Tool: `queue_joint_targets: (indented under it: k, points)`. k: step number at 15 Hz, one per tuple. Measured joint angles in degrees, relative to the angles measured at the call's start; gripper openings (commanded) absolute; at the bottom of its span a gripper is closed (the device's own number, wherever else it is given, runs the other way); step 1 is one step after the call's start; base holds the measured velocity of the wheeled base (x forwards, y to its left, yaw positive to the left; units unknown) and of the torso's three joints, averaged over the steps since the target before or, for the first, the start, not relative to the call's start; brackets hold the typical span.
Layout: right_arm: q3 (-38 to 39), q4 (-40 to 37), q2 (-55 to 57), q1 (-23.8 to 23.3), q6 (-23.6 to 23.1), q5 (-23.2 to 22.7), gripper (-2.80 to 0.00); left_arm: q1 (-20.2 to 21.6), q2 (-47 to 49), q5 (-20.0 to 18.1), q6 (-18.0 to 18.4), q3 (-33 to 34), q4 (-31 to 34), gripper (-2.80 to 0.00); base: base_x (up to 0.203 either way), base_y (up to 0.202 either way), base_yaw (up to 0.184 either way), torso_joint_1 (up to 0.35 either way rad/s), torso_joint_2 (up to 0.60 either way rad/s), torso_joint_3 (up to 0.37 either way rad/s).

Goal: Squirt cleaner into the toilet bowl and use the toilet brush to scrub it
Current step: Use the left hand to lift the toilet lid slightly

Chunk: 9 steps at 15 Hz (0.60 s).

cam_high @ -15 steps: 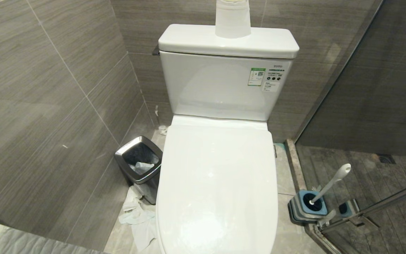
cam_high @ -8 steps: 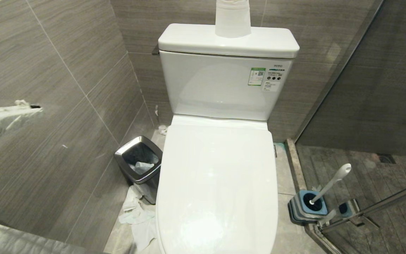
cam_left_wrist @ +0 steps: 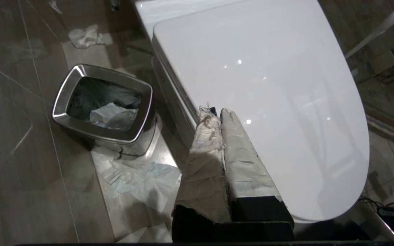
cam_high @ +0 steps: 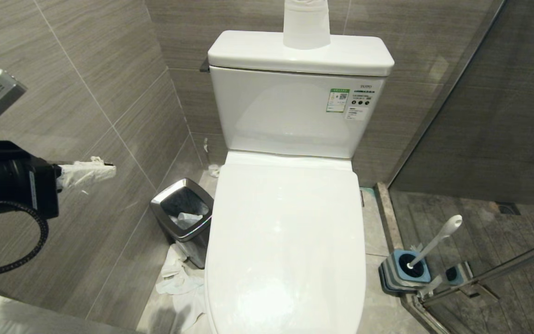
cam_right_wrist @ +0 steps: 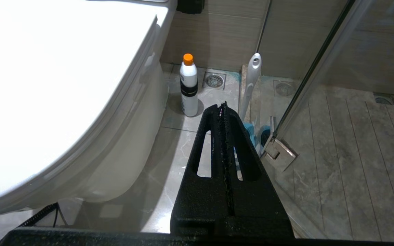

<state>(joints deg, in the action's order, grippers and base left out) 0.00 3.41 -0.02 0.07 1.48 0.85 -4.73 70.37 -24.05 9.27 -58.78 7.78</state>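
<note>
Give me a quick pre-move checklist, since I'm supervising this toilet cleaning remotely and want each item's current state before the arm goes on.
1. Toilet lid raised for access to the bowl: not ok, it is down.
2. Left gripper free to take hold: ok, shut with nothing between its wrapped fingers, beside the lid's edge.
3. Right gripper free: ok, shut and empty, well above the floor.
4. Toilet brush within sight: ok, standing in its holder.
5. Orange-capped bottle upright: ok, on the floor beside the toilet.
6. Bowl's condition: cannot tell, covered.
</note>
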Motion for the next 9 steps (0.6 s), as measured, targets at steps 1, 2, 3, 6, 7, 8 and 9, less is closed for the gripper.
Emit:
queue_joint_targets:
  k: [1,2,3,6,7,8,9]
  points:
    - [0.00,-0.02,0.00,0.00,0.00,-0.01,-2.80,0.78,1.57,-1.24,0.61,-0.48,0.29,-2.80,0.000,0.000,0.000,0.000,0.00,0.000]
    - [0.00,-0.02,0.00,0.00,-0.01,-0.03,-2.80,1.27,3.52,-2.11,1.41,-1.07,0.46,-2.80,0.000,0.000,0.000,0.000,0.00,0.000]
    - [0.00,0.00,0.00,0.00,-0.01,-0.03,-2.80,1.46,5.57,-2.44,2.06,-1.68,0.94,-2.80,0.000,0.000,0.000,0.000,0.00,0.000]
    - [0.00,-0.02,0.00,0.00,-0.01,-0.01,-2.80,1.52,13.87,-2.82,4.24,-8.91,7.03,-2.80,0.000,0.000,0.000,0.000,0.00,0.000]
    - [0.00,-0.02,0.00,0.00,0.00,0.01,-2.80,1.36,16.46,-3.07,4.62,-11.75,10.06,-2.80,0.000,0.000,0.000,0.000,0.00,0.000]
    - [0.00,0.00,0.00,0.00,-0.01,-0.01,-2.80,1.26,19.24,-3.69,4.95,-14.49,13.29,-2.80,0.000,0.000,0.000,0.000,0.00,0.000]
    - [0.00,-0.02,0.00,0.00,0.00,-0.04,-2.80,1.19,21.81,-4.64,5.18,-16.57,15.56,-2.80,0.000,0.000,0.000,0.000,0.00,0.000]
